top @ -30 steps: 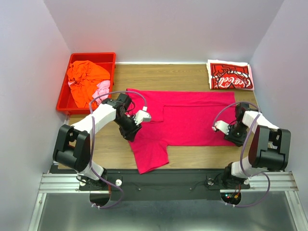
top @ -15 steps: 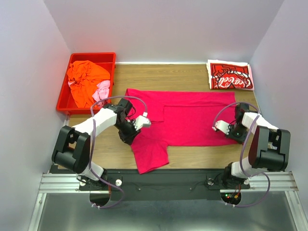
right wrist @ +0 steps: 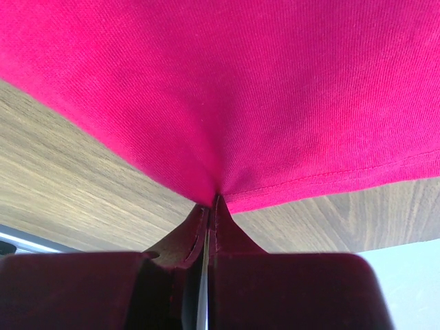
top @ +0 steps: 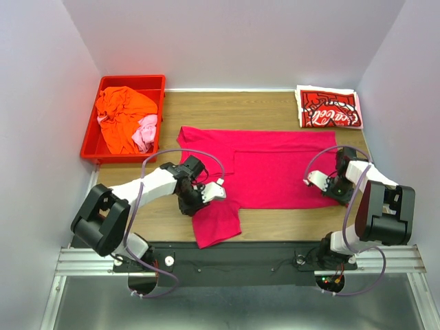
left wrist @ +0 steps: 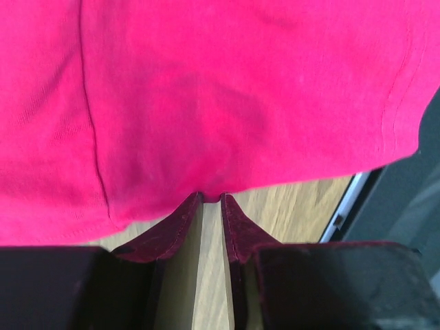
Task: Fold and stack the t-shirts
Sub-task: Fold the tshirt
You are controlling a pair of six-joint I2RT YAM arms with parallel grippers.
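The magenta-pink t-shirt [top: 275, 165] lies spread flat across the middle of the table, one sleeve [top: 216, 223] reaching towards the near edge. My left gripper [top: 194, 204] is at the shirt's near-left part; in the left wrist view [left wrist: 210, 198] its fingers are nearly together with the cloth edge [left wrist: 206, 137] between the tips. My right gripper [top: 328, 187] is at the shirt's right edge; in the right wrist view [right wrist: 212, 199] it is shut on the hem [right wrist: 309, 180]. The red-and-white Coca-Cola shirt [top: 328, 108] lies folded at the far right.
A red plastic bin [top: 91, 134] stands at the far left, holding the crumpled orange shirt [top: 124, 113] and the light pink one [top: 146, 130]. White walls close in both sides. The black rail [top: 240, 251] runs along the near edge.
My left gripper has moved nearer along the shirt's left side, down to the sleeve, and the cloth there has shifted with it. The right gripper has barely moved.
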